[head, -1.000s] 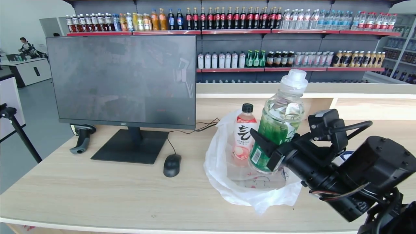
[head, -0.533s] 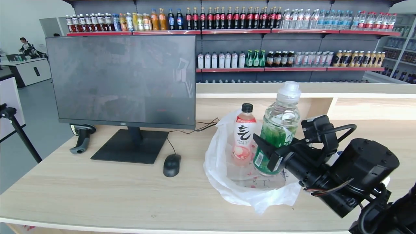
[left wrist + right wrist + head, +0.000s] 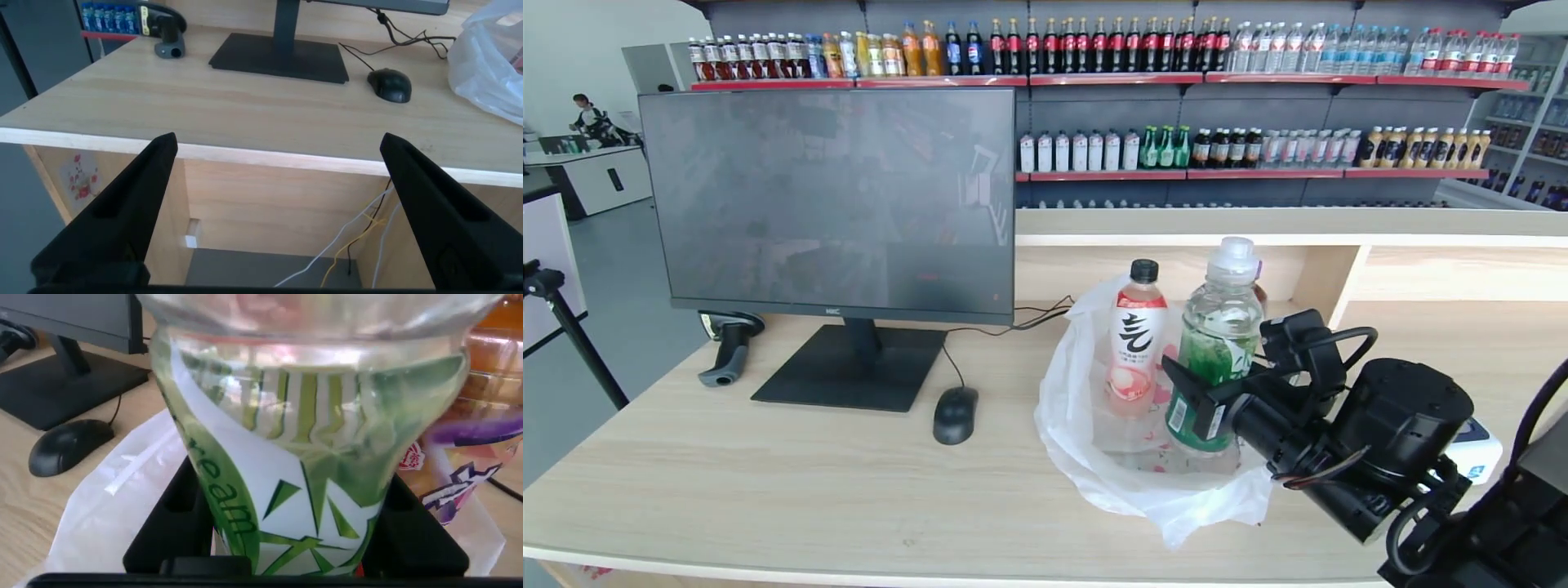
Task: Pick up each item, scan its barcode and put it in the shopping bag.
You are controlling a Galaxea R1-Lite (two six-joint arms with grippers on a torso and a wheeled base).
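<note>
Right gripper: the right gripper (image 3: 1207, 402) is clenched around the lower body of a clear plastic bottle with a green label and white cap (image 3: 1219, 343). In the right wrist view its black fingers (image 3: 176, 514) press the bottle (image 3: 302, 457) from both sides.
Green-label bottle: it is upright, with its base inside the open mouth of a white thin plastic shopping bag (image 3: 1094, 461). Whether the base rests on the bag's bottom cannot be told.
Shopping bag: it lies open on the right half of the light wooden desk (image 3: 768, 490), between the middle and the far edge.
Pink bottle: a bottle with a pink and white label and black cap (image 3: 1135, 343) stands upright in the bag, just beside the green-label bottle, on its left.
Third bottle: a bottle of amber drink with a purple label (image 3: 490, 416) stands close behind the held one, mostly hidden.
Left gripper: the left gripper (image 3: 278, 212) is spread wide and holds nothing; it hangs in front of the desk's near edge (image 3: 245, 151), above the level of the top.
Barcode scanner: a grey and black handheld scanner (image 3: 727, 347) stands near the desk's far left corner.
Monitor: a dark flat screen on a black square foot (image 3: 833, 196) stands just right of the scanner.
Mouse: a black wired mouse (image 3: 954, 415) lies between the monitor foot and the bag.
</note>
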